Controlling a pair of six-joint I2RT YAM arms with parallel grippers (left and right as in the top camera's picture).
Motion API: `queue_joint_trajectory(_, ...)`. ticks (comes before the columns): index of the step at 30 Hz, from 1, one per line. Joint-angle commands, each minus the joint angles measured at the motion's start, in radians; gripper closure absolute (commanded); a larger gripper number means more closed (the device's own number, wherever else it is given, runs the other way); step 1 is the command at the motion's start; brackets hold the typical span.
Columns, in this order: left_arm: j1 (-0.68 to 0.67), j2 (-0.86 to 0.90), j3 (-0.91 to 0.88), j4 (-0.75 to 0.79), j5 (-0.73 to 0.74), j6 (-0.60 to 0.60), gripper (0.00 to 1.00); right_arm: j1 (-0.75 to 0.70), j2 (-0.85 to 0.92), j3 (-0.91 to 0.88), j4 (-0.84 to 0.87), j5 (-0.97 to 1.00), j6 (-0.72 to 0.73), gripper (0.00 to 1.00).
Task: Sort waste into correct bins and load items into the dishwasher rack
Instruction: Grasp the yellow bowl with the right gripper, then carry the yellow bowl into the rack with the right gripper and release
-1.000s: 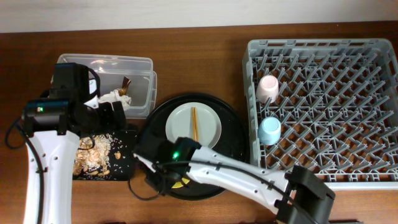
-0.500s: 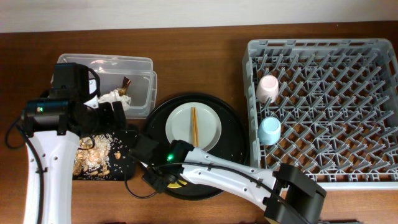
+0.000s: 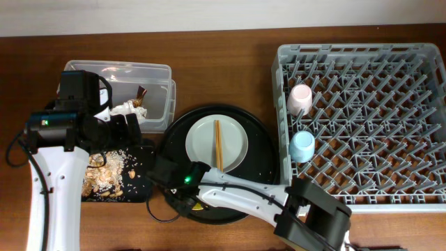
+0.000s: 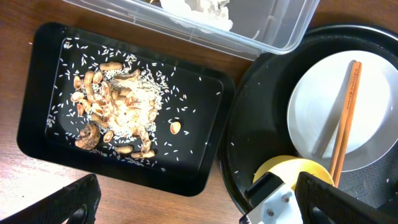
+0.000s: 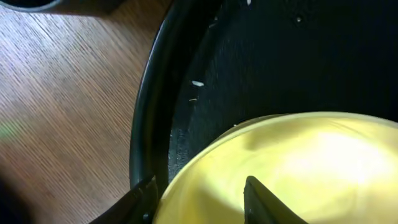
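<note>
The yellow bowl is sitting directly under the right tool, on the near-left part of the round black tray. The right tool is standing partly open and straddling the bowl's rim. One finger is hanging outside the rim over the tray's floor, and the other is reaching down inside the bowl. The gap between them is wider than the bowl's wall, and I cannot tell whether either finger is touching it. Just outside the outer finger the tray's raised edge is curving past, and beyond that the wooden bench is showing.

Ahead of the right tool, farther back on the same round tray, the pale plate is lying flat. The pair of chopsticks is lying side by side across it. Well off to this tool's right, the grey rack is standing on the bench. It is holding the pink cup and the light-blue cup near its left edge, the pink one farther back.

The left tool is hovering with its fingers spread wide, gripping nothing. Below it and ahead, the shallow black tray is lying on the bench, carrying a heap of food scraps with rice grains scattered around it. Beyond that tray, the clear tub is holding the crumpled tissue and the snack wrapper.
</note>
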Motion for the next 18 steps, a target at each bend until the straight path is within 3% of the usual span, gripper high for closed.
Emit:
queue_joint_trajectory(1, 0.003, 0.002, -0.001, -0.001, -0.014, 0.008, 0.01, 0.002, 0.008, -0.011, 0.004, -0.001, 0.014, 0.80)
queue_joint_trajectory(6, 0.003, 0.002, -0.001, -0.001, -0.014, 0.008, 0.01, 0.002, 0.007, -0.011, 0.003, -0.032, 0.013, 0.82)
queue_joint_trajectory(7, 0.003, 0.002, -0.001, -0.001, -0.014, 0.008, 0.01, 0.002, 0.005, -0.006, 0.003, -0.052, 0.013, 0.96)
queue_joint_trajectory(11, 0.003, 0.002, -0.001, -0.001, -0.014, 0.008, 0.01, 0.001, -0.083, 0.106, -0.105, -0.211, 0.012, 0.96)
queue_joint_trajectory(15, 0.003, 0.002, -0.001, -0.001, -0.014, 0.008, 0.01, -0.018, -0.286, 0.205, -0.279, -0.207, -0.026, 0.96)
queue_joint_trajectory(18, 0.003, 0.002, -0.001, -0.001, -0.014, 0.008, 0.01, -0.115, -0.423, 0.205, -0.330, -0.207, -0.027, 0.96)
